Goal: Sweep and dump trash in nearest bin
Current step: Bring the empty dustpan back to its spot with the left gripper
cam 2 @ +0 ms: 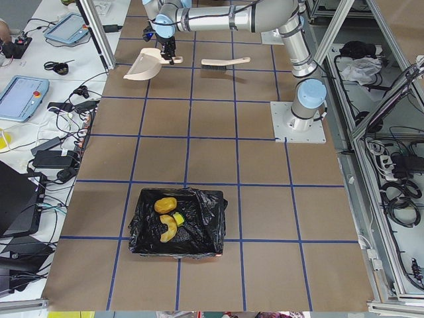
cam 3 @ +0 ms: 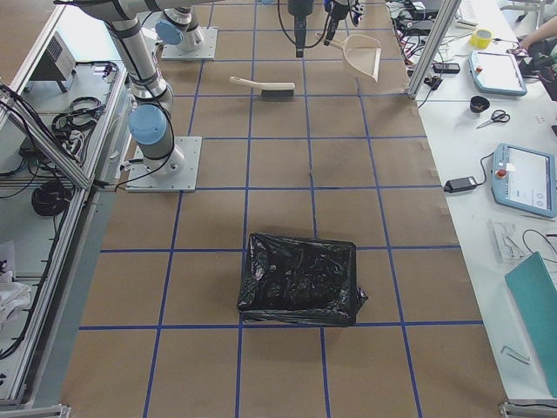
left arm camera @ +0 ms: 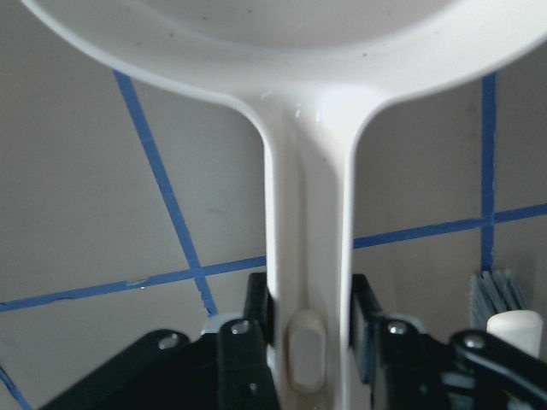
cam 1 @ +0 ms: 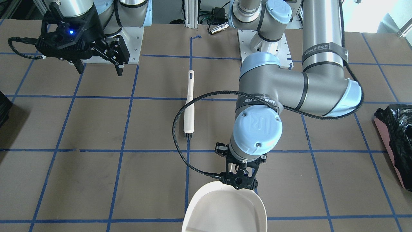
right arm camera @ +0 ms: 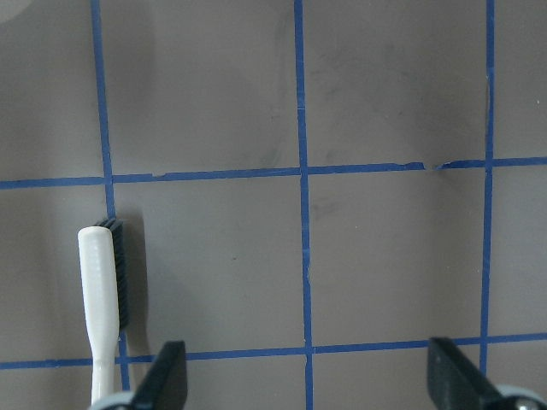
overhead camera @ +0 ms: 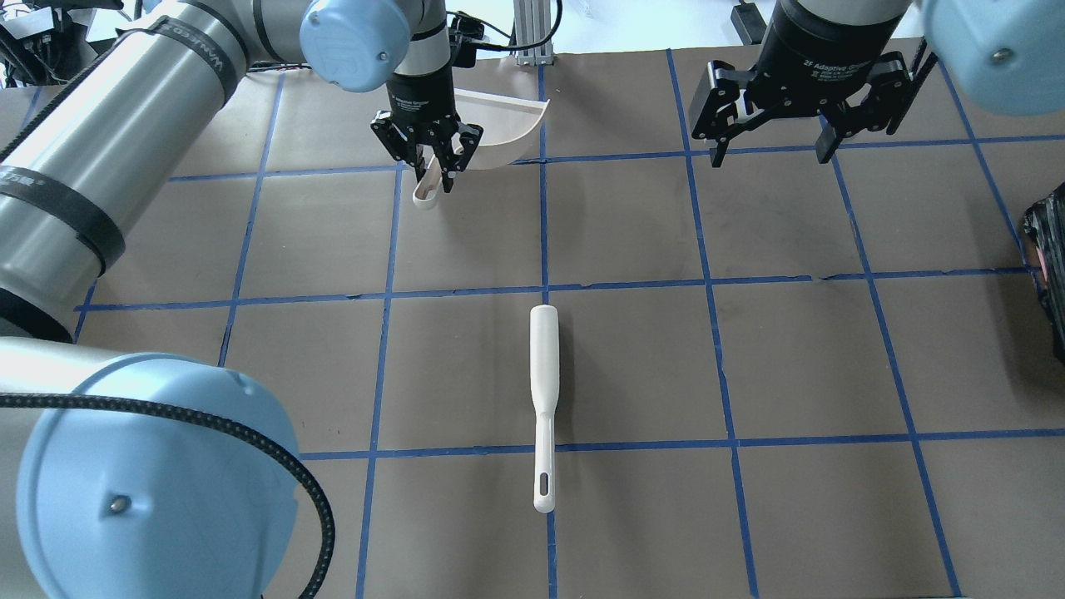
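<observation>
Trash (cam 2: pixel 165 205): 3 lumpy pcs in bin (cam 2: pixel 207 218), crinkled glossy black liner. I see L gripper (overhead camera: pixel 437 170) clamped on smooth cream dustpan (overhead camera: pixel 499 129) handle. R gripper (overhead camera: pixel 772 156) fingers wide apart, holding nothing.

Brown table (overhead camera: pixel 790 358), blue tape grid. Carries white brush (overhead camera: pixel 542 399) flat mid-table, black-bagged bin (cam 2: pixel 207 199) at left end, another bagged container (cam 3: pixel 296 315) at right end.
</observation>
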